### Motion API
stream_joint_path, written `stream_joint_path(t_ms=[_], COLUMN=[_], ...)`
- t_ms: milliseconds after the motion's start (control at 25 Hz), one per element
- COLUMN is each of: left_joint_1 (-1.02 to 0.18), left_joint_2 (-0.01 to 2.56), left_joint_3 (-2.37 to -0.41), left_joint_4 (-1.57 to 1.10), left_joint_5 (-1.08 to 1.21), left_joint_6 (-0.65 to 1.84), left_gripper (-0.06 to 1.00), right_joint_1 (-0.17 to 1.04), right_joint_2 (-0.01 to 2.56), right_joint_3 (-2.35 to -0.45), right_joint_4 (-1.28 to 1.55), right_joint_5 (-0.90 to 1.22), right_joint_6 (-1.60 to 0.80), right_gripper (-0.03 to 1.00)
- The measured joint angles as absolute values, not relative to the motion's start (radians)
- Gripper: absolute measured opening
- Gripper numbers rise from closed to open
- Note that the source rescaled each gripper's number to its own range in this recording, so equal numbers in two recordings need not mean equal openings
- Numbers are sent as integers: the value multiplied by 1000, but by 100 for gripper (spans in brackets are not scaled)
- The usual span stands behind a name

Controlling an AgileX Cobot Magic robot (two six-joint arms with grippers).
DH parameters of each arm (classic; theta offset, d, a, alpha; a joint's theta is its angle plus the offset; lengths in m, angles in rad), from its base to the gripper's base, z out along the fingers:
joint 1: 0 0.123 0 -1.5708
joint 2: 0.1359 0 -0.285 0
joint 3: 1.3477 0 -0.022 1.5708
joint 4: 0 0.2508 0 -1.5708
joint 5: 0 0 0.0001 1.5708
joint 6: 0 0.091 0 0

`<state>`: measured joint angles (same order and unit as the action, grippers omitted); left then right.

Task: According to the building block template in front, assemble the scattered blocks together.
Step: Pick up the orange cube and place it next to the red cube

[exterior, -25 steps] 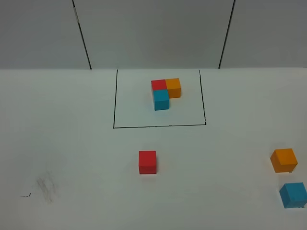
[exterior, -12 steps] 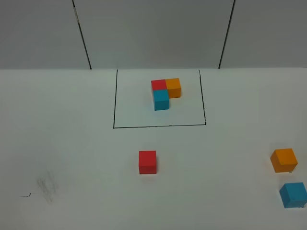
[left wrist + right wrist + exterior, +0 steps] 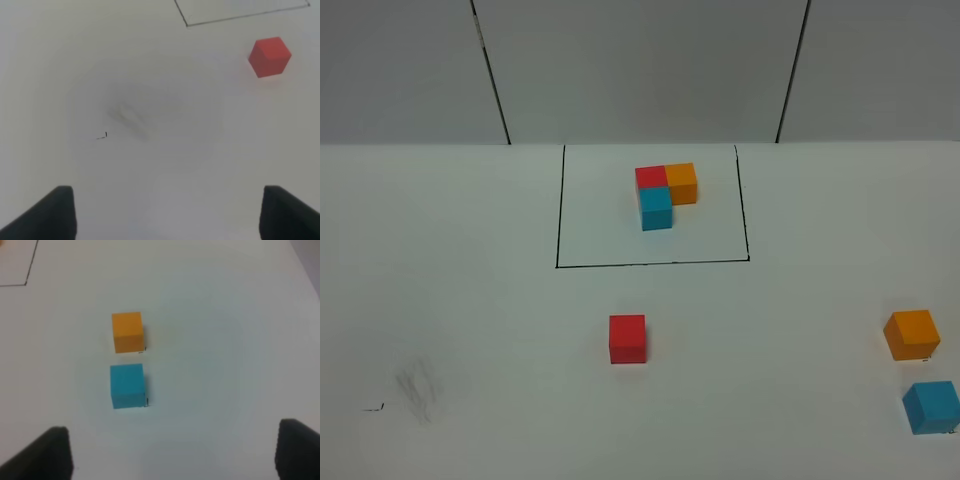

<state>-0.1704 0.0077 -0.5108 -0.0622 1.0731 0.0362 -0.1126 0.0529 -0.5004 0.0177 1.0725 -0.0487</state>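
Observation:
The building block template [image 3: 666, 194], a red, orange and blue L-shaped cluster, sits inside a black drawn rectangle at the back of the white table. Of the scattered blocks, the red cube [image 3: 627, 338] [image 3: 269, 56] lies alone in front of the rectangle. At the right edge sit the orange cube [image 3: 911, 334] [image 3: 127, 332] and, nearer the front, the blue cube [image 3: 931, 406] [image 3: 128, 385]. My left gripper [image 3: 167, 212] is open over bare table, well away from the red cube. My right gripper [image 3: 172, 452] is open and empty, short of the blue cube. Neither gripper shows in the exterior view.
A grey smudge [image 3: 417, 388] and a small black mark [image 3: 372, 407] lie on the table at the front left. A grey panelled wall [image 3: 640, 70] rises behind the table. The black frame line [image 3: 650, 264] runs across the middle.

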Motion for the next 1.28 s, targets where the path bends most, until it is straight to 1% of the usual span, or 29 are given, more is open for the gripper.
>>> stream_joint_path(t_ms=[240, 560, 800, 1280], left_joint_1=[-162, -13, 50, 58], left_joint_2=[-6, -7, -7, -7], left_joint_3=[-511, -511, -511, -511], left_joint_4=[-62, -62, -62, -62], left_joint_5=[1072, 1072, 1072, 1072], left_joint_6=[36, 36, 36, 36], left_gripper=[80, 79, 79, 79], right_joint_1=[-113, -113, -113, -113], right_joint_2=[53, 53, 53, 56], right_joint_3=[-500, -500, -500, -513], right_joint_4=[17, 21, 21, 25], right_joint_5=[1073, 1073, 1073, 1044], right_joint_6=[-49, -49, -49, -34], right_gripper=[67, 67, 67, 67])
